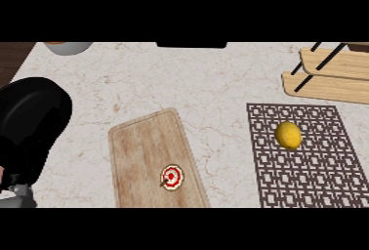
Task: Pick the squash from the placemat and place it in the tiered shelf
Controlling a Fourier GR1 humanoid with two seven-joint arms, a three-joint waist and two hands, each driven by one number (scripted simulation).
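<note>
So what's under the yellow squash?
The small yellow squash lies on a dark brown placemat with a cut-out lattice pattern, and the pale marble counter shows through its holes. The patch of mat right beneath the squash is covered, so it cannot be seen.

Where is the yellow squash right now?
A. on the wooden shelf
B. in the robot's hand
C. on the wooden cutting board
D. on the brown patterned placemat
D: the squash lies on the patterned placemat, below the tiered shelf, with no hand touching it.
</note>
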